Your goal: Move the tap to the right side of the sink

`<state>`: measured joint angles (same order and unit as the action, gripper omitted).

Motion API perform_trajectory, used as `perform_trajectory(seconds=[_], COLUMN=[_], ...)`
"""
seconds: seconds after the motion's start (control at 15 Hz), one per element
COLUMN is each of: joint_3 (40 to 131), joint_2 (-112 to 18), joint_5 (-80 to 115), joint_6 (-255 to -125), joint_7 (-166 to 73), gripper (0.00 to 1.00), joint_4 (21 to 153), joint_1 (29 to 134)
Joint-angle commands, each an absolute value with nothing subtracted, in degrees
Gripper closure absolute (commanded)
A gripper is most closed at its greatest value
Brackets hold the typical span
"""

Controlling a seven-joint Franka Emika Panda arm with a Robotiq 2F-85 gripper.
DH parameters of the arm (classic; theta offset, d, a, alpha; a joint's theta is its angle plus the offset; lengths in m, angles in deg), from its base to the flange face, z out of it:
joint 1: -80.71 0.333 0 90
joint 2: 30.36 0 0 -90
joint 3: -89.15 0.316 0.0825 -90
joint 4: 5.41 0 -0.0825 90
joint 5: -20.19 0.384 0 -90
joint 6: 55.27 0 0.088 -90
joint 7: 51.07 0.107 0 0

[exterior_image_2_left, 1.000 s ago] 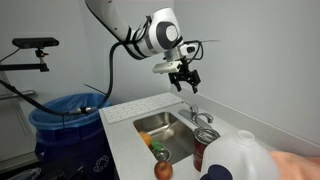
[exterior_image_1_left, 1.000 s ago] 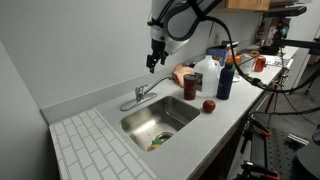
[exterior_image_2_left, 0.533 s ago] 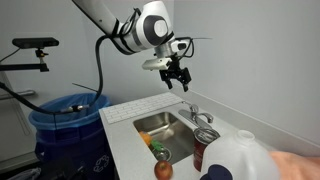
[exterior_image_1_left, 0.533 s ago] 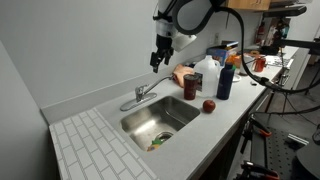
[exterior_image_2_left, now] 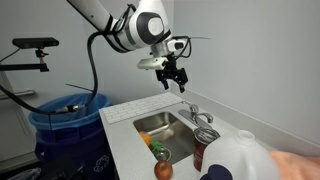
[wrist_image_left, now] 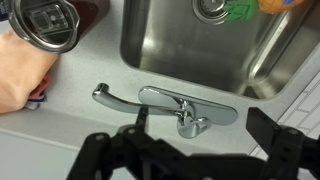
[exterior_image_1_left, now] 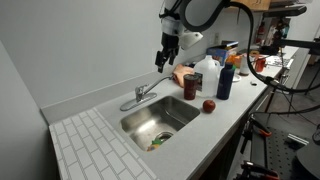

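The chrome tap (exterior_image_1_left: 140,96) sits on the counter behind the steel sink (exterior_image_1_left: 160,120), its spout lying along the sink's back edge. It also shows in an exterior view (exterior_image_2_left: 198,115) and in the wrist view (wrist_image_left: 150,98), with the spout tip at the left and the handle on the base plate. My gripper (exterior_image_1_left: 163,60) hangs open and empty well above the counter, up and to the side of the tap. It also shows in an exterior view (exterior_image_2_left: 176,82). In the wrist view my gripper (wrist_image_left: 205,140) frames the tap's base from above, without touching it.
A red apple (exterior_image_1_left: 209,105), a blue bottle (exterior_image_1_left: 225,78) and a white jug (exterior_image_1_left: 208,72) stand beside the sink. A dark can (wrist_image_left: 45,20) and a peach-coloured object (wrist_image_left: 20,75) lie near the spout tip. An orange toy with a leafy green top sits in the basin. A tiled mat (exterior_image_1_left: 95,150) lies on the counter.
My gripper has drifted sideways above the counter, away from the back wall. The tap has not moved.
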<state>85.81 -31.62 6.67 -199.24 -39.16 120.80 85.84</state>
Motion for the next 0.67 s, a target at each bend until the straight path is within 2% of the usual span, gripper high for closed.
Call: perform_trajectory(seconds=[0.0,0.6], joint_3=[87.33,87.5], joint_2=[-28.83,-30.5], joint_5=[10.72,9.15], joint_6=[-199.5,-199.12], joint_7=[-43.43,-41.54], gripper=[0.0,0.0], joint_4=[123.95,122.48], joint_1=[84.1,84.1])
